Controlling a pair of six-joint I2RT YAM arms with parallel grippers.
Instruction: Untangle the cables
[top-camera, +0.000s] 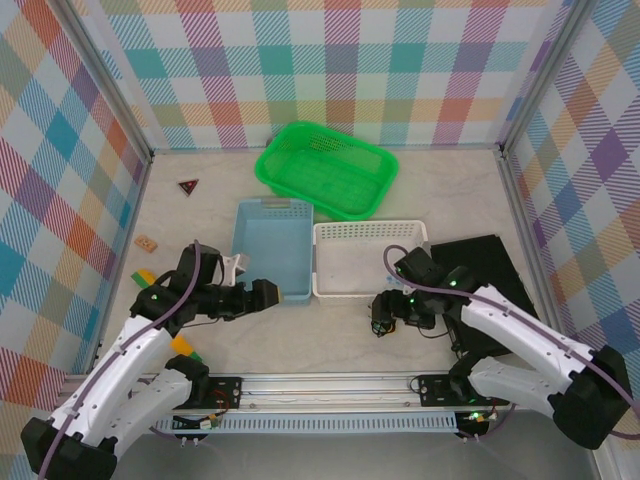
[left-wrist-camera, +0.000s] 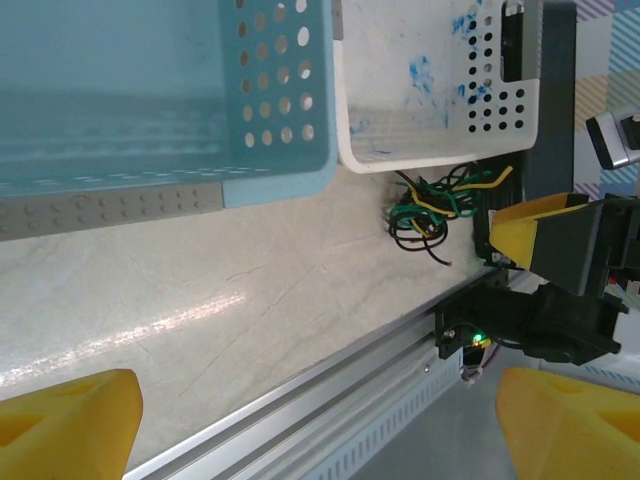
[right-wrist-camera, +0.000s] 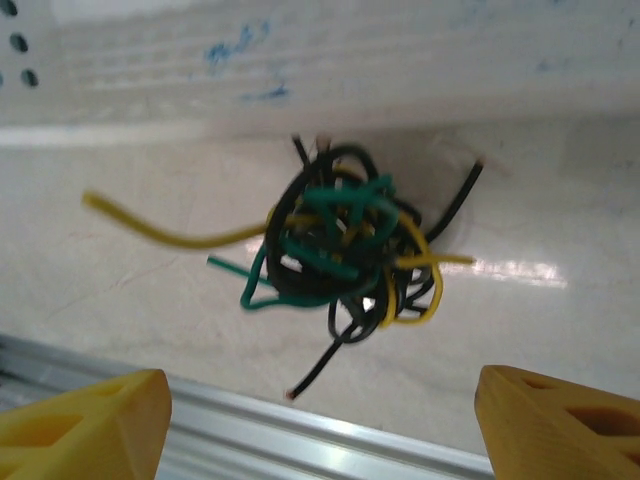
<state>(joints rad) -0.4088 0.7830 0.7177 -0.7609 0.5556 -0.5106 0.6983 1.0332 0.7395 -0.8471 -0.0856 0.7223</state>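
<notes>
Currently hovering right gripper (right-wrist-camera: 320, 425), jaws spread wide, over cables (right-wrist-camera: 345, 255), knotted mid-frame on table (right-wrist-camera: 120, 300) below basket (right-wrist-camera: 400, 60). Holding left gripper (left-wrist-camera: 320, 420) wide, empty. Risking tightening knot by pinching whole bundle at once.

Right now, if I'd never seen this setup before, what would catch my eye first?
Most likely the small knot of black, green and yellow cables lying on the table just in front of the white basket, with the right tool open above it. Next, the bright green basket at the far side, empty, behind the blue basket.
</notes>
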